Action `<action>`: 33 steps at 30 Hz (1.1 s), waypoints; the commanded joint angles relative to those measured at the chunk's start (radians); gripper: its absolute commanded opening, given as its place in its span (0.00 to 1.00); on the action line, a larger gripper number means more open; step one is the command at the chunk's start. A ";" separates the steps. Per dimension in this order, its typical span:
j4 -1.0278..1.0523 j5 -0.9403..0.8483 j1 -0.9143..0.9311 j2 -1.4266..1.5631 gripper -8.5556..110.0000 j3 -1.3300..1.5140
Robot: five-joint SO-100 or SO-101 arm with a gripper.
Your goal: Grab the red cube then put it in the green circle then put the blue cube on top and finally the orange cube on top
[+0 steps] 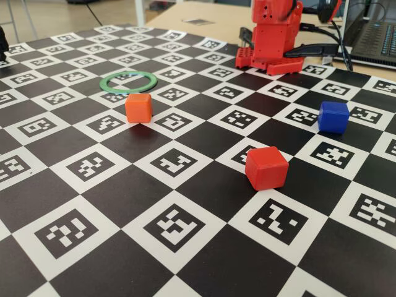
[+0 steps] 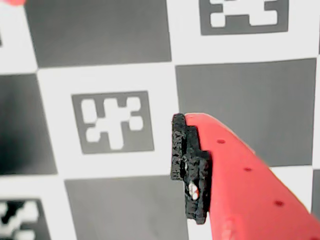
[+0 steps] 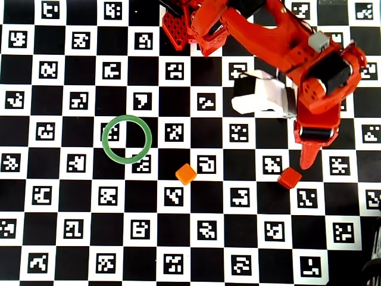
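Note:
The red cube [image 1: 266,167] sits on the checkered board near the front right, and shows in the overhead view [image 3: 290,177] too. Further left, the orange cube [image 1: 138,107] [image 3: 186,174] stands just in front of the flat green circle [image 1: 129,81] [image 3: 126,139], whose centre holds nothing. The blue cube [image 1: 333,117] stands at the right; in the overhead view the arm hides it. My gripper [image 3: 309,158] hovers just up and right of the red cube, apart from it. In the wrist view only one red finger with its black pad [image 2: 190,165] shows, with bare board beside it.
The red arm base [image 1: 270,37] stands at the board's far edge, and the arm [image 3: 286,42] stretches over the right half. A laptop [image 1: 374,31] and cables lie behind the board at the right. A red sliver [image 2: 10,1] touches the wrist view's top left corner.

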 commanded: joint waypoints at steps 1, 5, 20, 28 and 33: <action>-0.014 -0.003 0.009 -0.015 0.40 -0.106; -0.044 -0.032 0.012 -0.040 0.39 -0.106; -0.267 -0.156 0.040 -0.074 0.39 0.107; -0.371 -0.170 0.035 -0.110 0.39 0.176; -0.420 -0.178 0.054 -0.147 0.39 0.186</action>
